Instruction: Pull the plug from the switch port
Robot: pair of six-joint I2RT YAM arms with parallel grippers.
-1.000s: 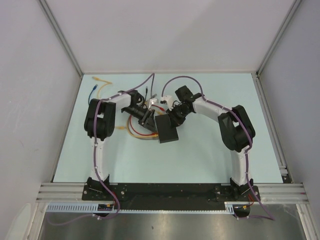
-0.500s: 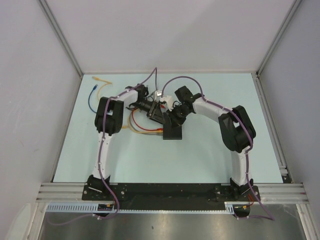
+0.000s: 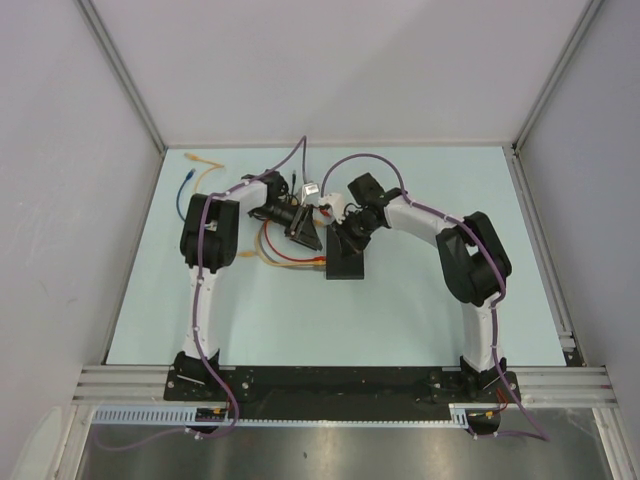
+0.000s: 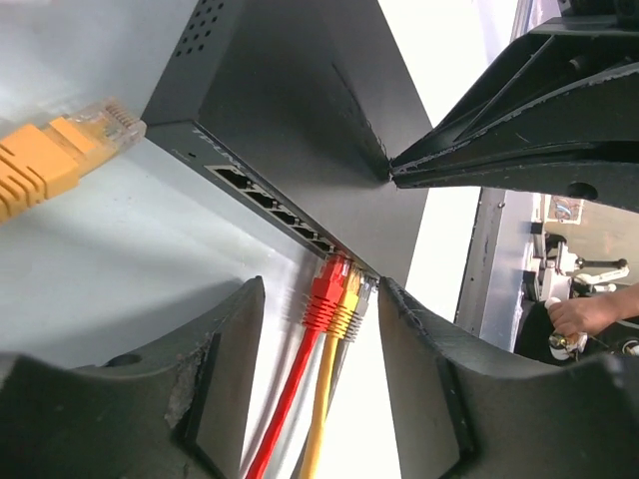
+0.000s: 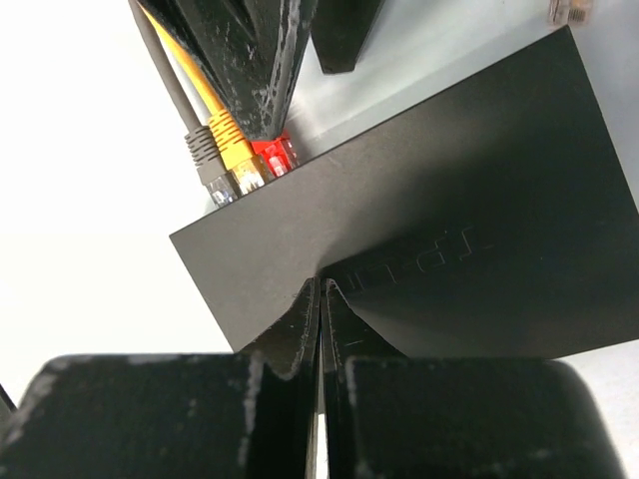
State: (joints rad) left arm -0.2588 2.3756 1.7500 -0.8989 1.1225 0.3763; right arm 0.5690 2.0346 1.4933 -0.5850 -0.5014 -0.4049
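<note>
The black switch (image 3: 345, 264) lies flat mid-table, its port edge toward the left arm. Red (image 4: 327, 292), yellow (image 4: 347, 309) and grey (image 4: 365, 290) plugs sit side by side in its end ports. My left gripper (image 4: 321, 289) is open, one finger on each side of the three plugs, touching none. My right gripper (image 5: 321, 286) is shut, holding nothing, its tips pressed down on the switch's top (image 5: 449, 170). In the right wrist view the grey (image 5: 208, 162), yellow (image 5: 236, 150) and red (image 5: 274, 154) plugs show at the switch's edge, the red one partly behind a left finger (image 5: 262, 60).
A loose orange plug (image 4: 60, 155) lies beside the switch's far corner. Red and yellow cables (image 3: 280, 250) loop behind the left gripper. Blue (image 3: 186, 188) and yellow (image 3: 204, 160) spare cables lie at the far left. Cage walls stand close on three sides.
The switch has turned and shifted slightly right under the right gripper. The left gripper swung toward the port edge, then drew back a little. The right jaws have shut fully.
</note>
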